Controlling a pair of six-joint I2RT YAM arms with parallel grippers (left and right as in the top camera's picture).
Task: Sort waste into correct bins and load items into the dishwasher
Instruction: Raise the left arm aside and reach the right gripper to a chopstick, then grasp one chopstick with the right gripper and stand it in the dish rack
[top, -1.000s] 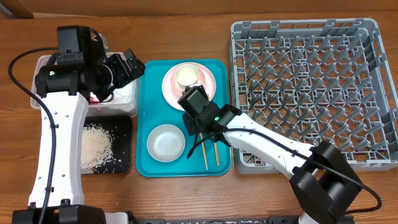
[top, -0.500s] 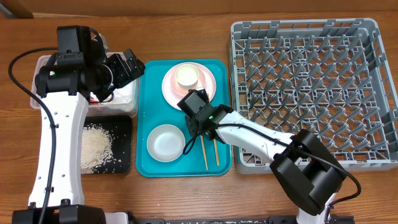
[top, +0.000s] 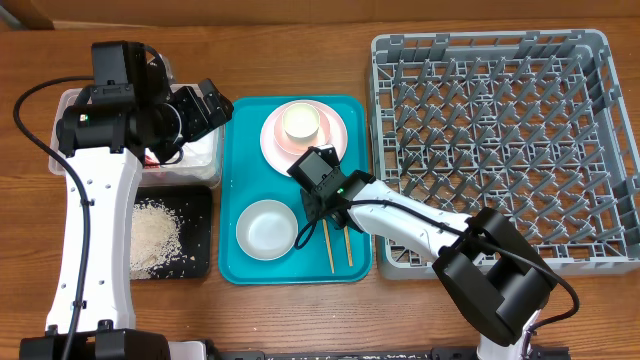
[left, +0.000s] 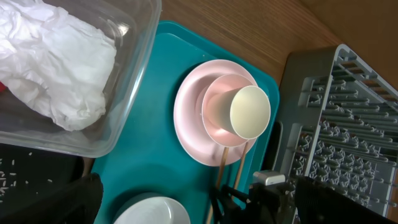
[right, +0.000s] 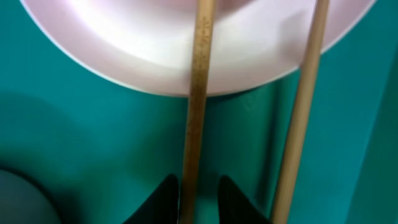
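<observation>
Right fingers (right: 166, 198) astride chopstick (right: 196, 112), marks (right: 200, 46) unreadable

left arm (top: 95, 210) upright | left tool (top: 220, 108) spread wide | right arm (top: 420, 225) stretched low | right tool (right: 198, 199) narrowly parted

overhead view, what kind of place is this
Probably a robotics lab bench set up like a dish-clearing station: robot arms at a wooden table, a grey dish rack, and a teal tray of used dishes.

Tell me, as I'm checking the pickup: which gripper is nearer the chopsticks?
Right. The right gripper straddles one chopstick on the tray; the left gripper hovers away by the tub.
</observation>
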